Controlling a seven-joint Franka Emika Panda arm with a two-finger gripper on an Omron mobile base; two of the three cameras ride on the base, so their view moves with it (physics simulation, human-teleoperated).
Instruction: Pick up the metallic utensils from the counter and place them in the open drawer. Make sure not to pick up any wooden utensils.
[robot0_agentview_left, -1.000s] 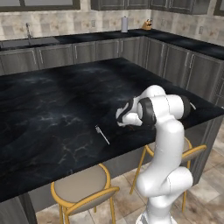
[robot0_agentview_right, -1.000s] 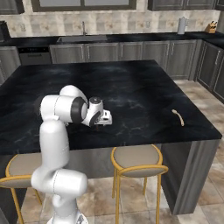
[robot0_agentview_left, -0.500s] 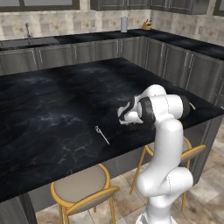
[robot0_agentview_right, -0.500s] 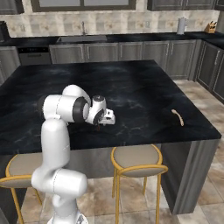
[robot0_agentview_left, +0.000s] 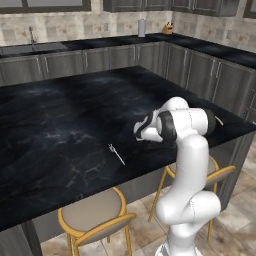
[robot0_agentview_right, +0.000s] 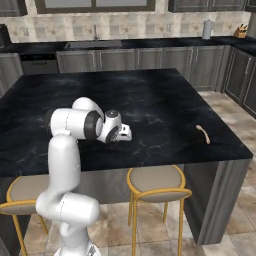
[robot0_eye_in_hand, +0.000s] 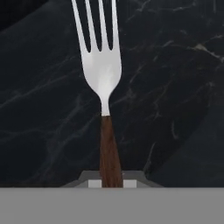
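Observation:
A fork (robot0_eye_in_hand: 103, 70) with silver tines and a dark brown handle lies on the black veined counter (robot0_eye_in_hand: 175, 87), running straight away from the hand. My gripper (robot0_eye_in_hand: 109, 183) is shut on the end of the handle, a fingertip pressed to each side. From the base, the gripper (robot0_agentview_left: 140, 131) (robot0_agentview_right: 125, 135) sits low on the counter (robot0_agentview_left: 60, 115) near its front edge. A second slim silver fork (robot0_agentview_left: 116, 153) lies to its left. The tan wooden spoon (robot0_agentview_right: 202, 133) rests far to the right. The open drawer is out of view.
Round stools with yellow frames (robot0_agentview_left: 95, 212) (robot0_agentview_right: 157, 181) stand under the counter's front edge. Grey cabinets and a sink (robot0_agentview_right: 95, 42) line the back wall. The counter (robot0_agentview_right: 150, 95) stretches broad and bare behind the gripper.
The hand has stayed low at the same spot on the counter. The second fork and the spoon have not moved.

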